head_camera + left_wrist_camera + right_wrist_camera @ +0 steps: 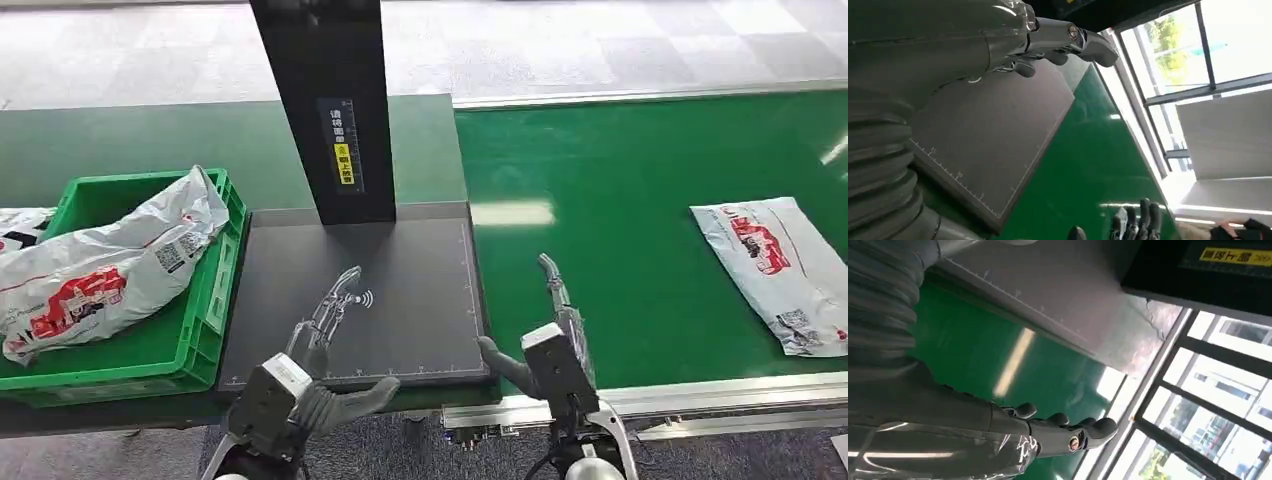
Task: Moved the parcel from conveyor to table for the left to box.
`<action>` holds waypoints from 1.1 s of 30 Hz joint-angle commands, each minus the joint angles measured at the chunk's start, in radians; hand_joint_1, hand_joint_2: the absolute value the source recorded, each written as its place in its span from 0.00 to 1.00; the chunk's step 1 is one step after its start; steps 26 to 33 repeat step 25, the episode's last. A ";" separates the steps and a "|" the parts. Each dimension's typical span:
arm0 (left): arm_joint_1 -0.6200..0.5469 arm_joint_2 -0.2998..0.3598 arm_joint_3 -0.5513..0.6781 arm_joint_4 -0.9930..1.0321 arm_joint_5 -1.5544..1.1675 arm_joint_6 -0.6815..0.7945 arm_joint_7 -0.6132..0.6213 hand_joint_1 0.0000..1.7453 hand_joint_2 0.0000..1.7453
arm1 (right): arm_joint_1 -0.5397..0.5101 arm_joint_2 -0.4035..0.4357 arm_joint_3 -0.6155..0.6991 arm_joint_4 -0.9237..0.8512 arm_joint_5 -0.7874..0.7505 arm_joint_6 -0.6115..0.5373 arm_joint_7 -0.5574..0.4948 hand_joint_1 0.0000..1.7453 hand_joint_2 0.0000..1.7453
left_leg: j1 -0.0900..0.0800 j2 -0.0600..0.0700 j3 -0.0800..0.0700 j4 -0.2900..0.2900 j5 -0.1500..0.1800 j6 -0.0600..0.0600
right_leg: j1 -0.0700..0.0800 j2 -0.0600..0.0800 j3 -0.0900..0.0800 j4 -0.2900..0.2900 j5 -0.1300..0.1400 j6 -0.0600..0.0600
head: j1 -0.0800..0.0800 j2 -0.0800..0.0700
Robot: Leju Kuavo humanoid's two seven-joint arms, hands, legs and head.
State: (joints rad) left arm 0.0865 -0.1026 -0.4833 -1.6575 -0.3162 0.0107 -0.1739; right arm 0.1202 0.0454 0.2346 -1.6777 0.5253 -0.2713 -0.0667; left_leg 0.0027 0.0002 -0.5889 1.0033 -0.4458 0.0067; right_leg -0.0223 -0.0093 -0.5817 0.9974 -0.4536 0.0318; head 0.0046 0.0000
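A parcel (778,268), white with red print, is seen lying flat at the right edge of the head view, on the green conveyor (640,230). Nothing is touching it. The right hand (556,330) is held low in the middle of the picture, over the near edge of the conveyor, with its fingers stretched out and apart and nothing in them. It is well apart from the parcel. The left hand (325,335) is seen at the lower left of the middle, above the dark grey surface (400,270), and it too is spread open and holds nothing. In the left wrist view the same open fingers (1083,42) are seen over the grey mat. A green box (215,300) stands at the left of the head view, just beside the grey surface, and other white parcels (100,265) are already lying in it. A black post (325,100) stands at the far edge of the grey surface, at the top middle. The step in hand seems to be the very start: the parcel has not yet been picked up. For the next move, the right hand would likely need to be reached far to the right, or the parcel would have to be carried closer by the conveyor. Then the flat, floppy bag would have to be gripped, lifted and laid on the grey surface, where it could be taken by the left hand and put in the box.
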 commanded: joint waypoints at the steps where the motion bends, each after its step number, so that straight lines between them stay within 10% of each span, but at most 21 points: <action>1: -0.029 -0.014 -0.015 0.126 0.006 -0.026 -0.001 0.00 1.00 | 0.026 0.055 -0.084 -0.017 -0.050 -0.027 -0.036 0.00 1.00 | 0.001 -0.002 0.003 -0.002 0.000 -0.001 | 0.001 -0.002 0.004 -0.002 0.000 -0.002 | 0.000 0.000; 33: 0.010 0.003 0.027 0.080 -0.016 0.045 0.008 0.00 1.00 | 0.061 0.044 -0.072 0.000 -0.175 0.020 -0.106 0.00 1.00 | 0.001 0.001 0.004 -0.002 -0.001 -0.001 | 0.001 0.002 0.005 -0.002 -0.001 -0.002 | 0.000 0.000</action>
